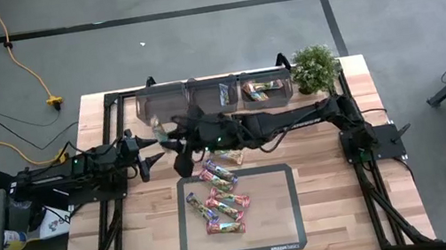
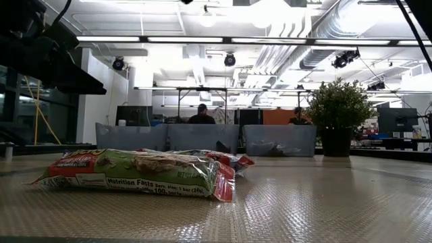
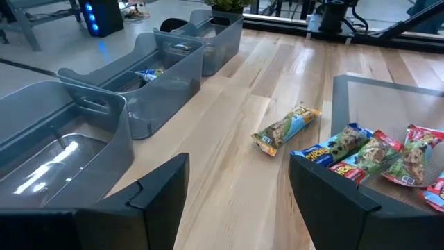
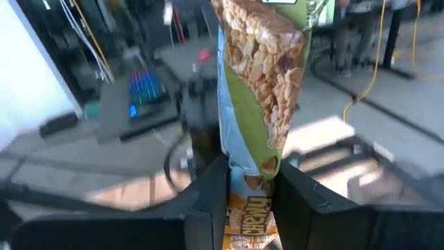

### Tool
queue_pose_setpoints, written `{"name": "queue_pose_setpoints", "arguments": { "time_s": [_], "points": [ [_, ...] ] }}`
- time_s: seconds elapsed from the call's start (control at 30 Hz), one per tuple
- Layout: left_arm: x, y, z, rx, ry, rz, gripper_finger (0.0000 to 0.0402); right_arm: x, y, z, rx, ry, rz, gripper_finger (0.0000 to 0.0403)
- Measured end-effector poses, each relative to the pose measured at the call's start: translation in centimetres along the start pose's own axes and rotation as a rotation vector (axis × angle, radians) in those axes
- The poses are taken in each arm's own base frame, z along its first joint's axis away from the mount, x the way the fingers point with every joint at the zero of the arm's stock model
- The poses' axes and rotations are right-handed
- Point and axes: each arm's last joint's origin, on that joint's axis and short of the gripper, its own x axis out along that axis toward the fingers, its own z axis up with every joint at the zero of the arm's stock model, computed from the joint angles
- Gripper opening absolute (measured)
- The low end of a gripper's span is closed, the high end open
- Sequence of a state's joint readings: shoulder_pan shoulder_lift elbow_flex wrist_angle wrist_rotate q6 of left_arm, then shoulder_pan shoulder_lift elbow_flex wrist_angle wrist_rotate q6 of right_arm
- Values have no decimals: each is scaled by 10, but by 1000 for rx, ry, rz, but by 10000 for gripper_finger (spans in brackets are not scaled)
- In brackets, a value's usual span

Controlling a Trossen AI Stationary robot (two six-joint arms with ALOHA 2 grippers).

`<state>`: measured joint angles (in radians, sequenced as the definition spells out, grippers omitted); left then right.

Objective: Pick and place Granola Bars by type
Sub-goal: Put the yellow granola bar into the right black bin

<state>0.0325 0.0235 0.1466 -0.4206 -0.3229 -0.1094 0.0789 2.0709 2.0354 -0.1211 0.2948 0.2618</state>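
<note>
The right claw (image 4: 244, 182) gripped a green-tan bar (image 4: 260, 76) by only its lower end, held above the tabletop (image 1: 330, 180) near the grey bins (image 1: 191, 94) (a thin hold); a swing could shake it loose. The left claw (image 3: 236, 191) hung open nearby, risking collision. Most remaining Granola Bars (image 1: 217, 199) lay on the mat (image 1: 288, 222).

Grey concrete floor (image 1: 192, 40) crossed by a yellow cable (image 1: 26, 71); ceiling strip lights (image 2: 202, 39) glow over distant desks.
</note>
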Motion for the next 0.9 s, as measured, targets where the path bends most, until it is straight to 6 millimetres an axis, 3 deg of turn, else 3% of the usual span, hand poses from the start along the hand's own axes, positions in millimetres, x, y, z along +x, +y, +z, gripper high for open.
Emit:
{"name": "queue_pose_setpoints", "arguments": {
  "time_s": [0.37, 0.57, 0.77, 0.9],
  "points": [
    [0, 0, 0, 0, 0, 0, 243, -31, -35, 62, -112, -217, -206, 82],
    [0, 0, 0, 0, 1, 0, 243, -44, -71, 84, -117, -249, -440, 82],
    [0, 0, 0, 0, 0, 0, 243, -55, -120, 87, -59, -188, -825, 82],
    [0, 0, 0, 0, 0, 0, 243, -59, -154, 80, -39, -92, -969, 82]
  ]
}}
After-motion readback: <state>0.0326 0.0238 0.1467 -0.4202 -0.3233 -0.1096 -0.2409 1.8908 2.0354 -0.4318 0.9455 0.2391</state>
